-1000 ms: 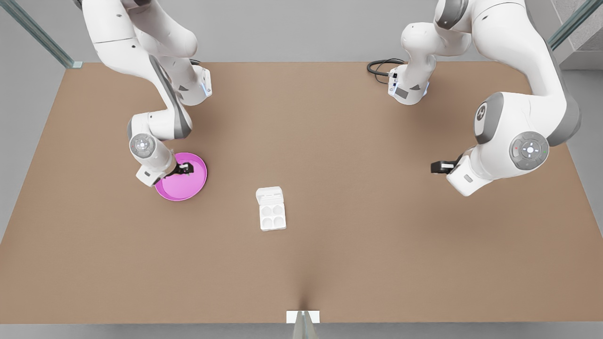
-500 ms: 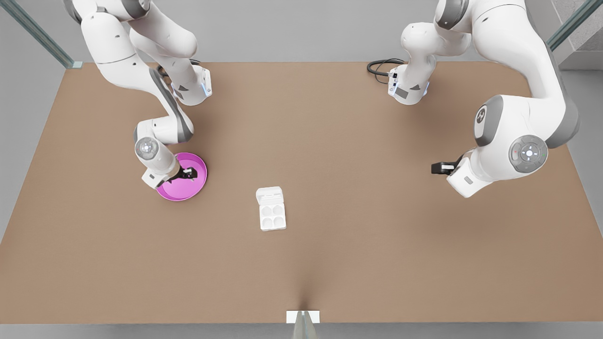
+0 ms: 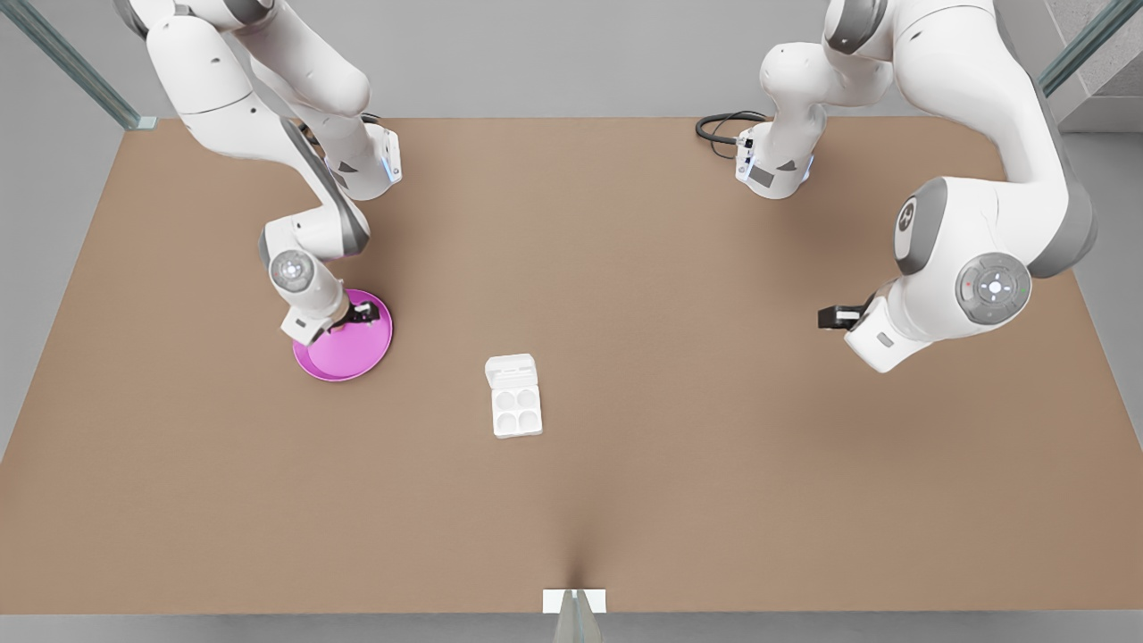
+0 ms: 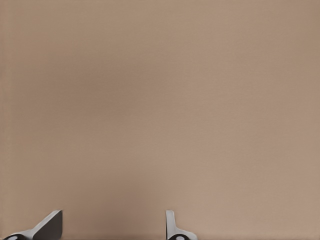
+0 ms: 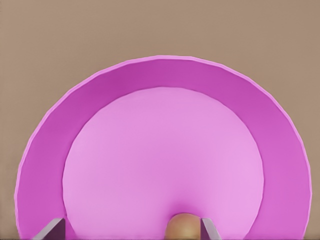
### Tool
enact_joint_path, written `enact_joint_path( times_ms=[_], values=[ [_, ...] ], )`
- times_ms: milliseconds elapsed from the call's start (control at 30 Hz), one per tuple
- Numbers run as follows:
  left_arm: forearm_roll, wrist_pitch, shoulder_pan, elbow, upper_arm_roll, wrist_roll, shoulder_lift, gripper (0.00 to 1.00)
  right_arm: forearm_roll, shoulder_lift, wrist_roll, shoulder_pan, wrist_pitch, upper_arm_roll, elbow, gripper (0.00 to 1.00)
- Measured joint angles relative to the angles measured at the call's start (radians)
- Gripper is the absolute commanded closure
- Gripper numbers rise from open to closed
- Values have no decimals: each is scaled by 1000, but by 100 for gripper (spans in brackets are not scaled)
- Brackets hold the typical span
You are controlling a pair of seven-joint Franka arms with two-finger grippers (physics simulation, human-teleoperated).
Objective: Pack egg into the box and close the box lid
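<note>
Matt brown table (image 3: 679, 464), smooth glossy pink plate (image 5: 165, 145), matt white box (image 3: 515, 409)

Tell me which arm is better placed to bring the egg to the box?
The right arm. Its gripper is over the pink plate, with the egg below its open fingers. The left gripper waits open over bare table, far from the box.
</note>
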Motion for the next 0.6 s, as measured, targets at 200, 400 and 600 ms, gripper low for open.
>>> enact_joint_path(
  times_ms=[200,400,600],
  values=[
    [3,3,5,-7,0,-4,2,0,-2,-17,6,-4,5,11,-52,0],
    [3,4,4,-8,0,-7,1,0,-48,-13,9,-89,8,25,-54,0],
    [3,5,1,-10,0,-9,1,0,-159,33,8,-169,21,45,-53,0]
  ],
)
